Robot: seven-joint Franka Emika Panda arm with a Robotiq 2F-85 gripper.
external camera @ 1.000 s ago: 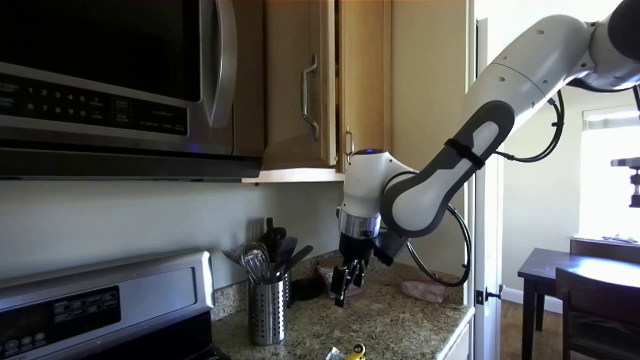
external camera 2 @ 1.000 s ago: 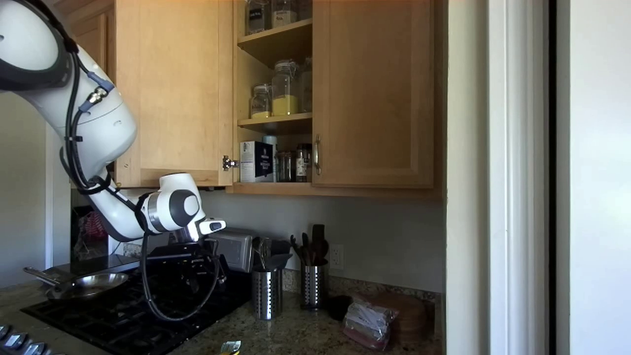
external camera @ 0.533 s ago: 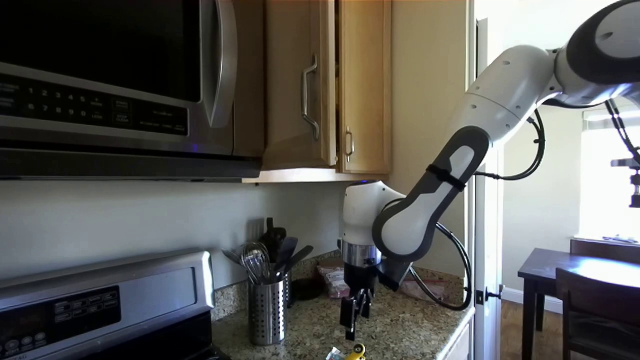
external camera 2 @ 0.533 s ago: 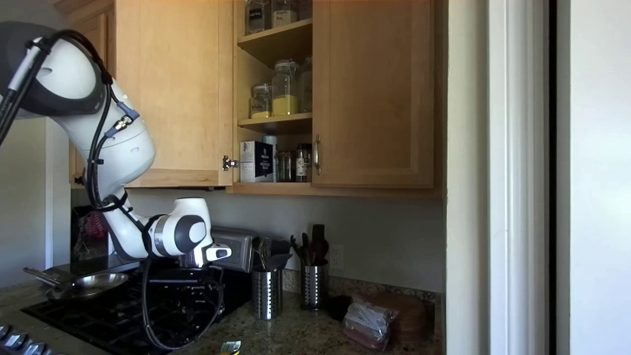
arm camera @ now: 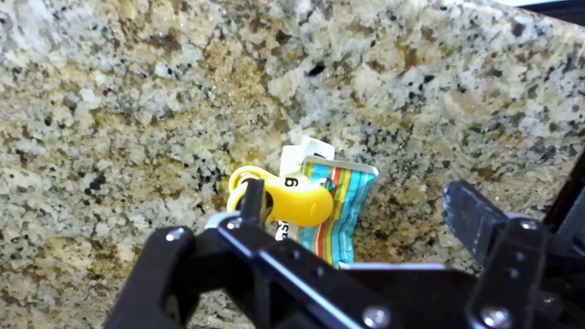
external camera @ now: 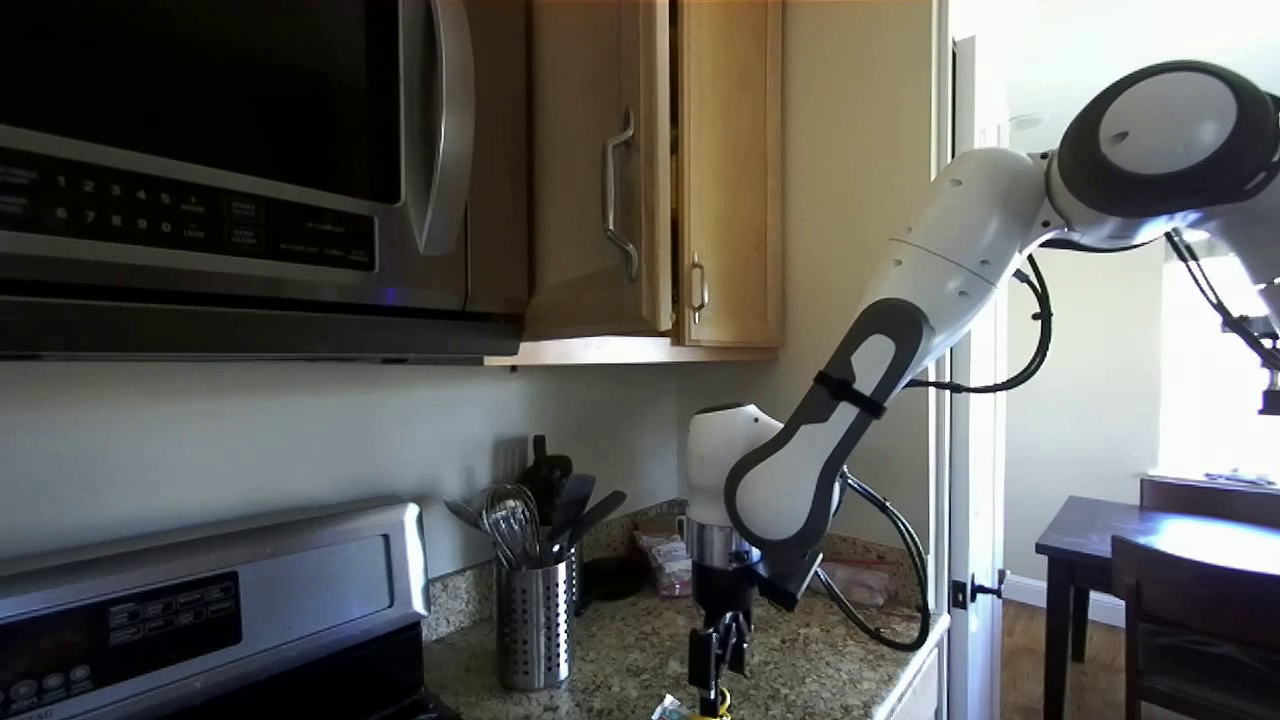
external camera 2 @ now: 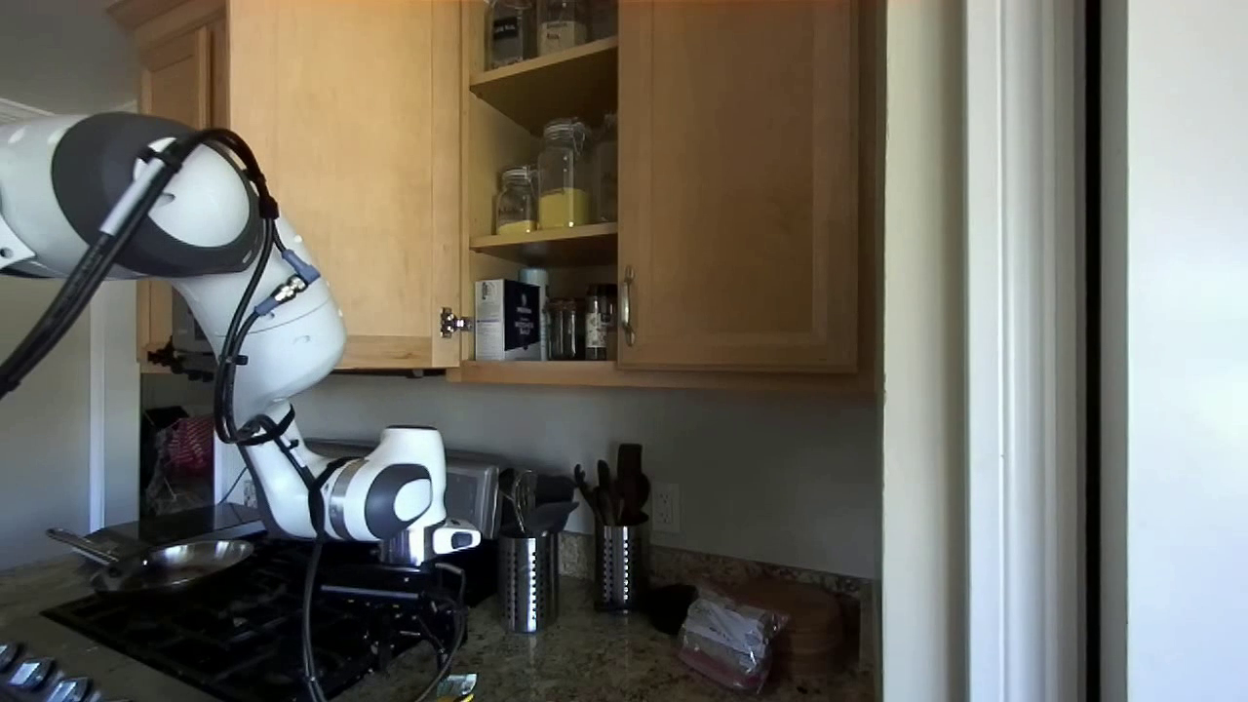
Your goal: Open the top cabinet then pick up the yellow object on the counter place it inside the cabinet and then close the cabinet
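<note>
Hanging above the striped packet, the tool holds its jaws wide, gripping nothing, presumably to straddle the yellow object, which lies partly over that packet.

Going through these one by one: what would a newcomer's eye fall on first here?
Probably the white robot arm, slanting down over the granite counter in an exterior view. Next, in an exterior view, the open top cabinet, with glass jars on its shelves. In the wrist view, the bright yellow object overlaps a striped packet, partly hidden behind the open gripper.
</note>
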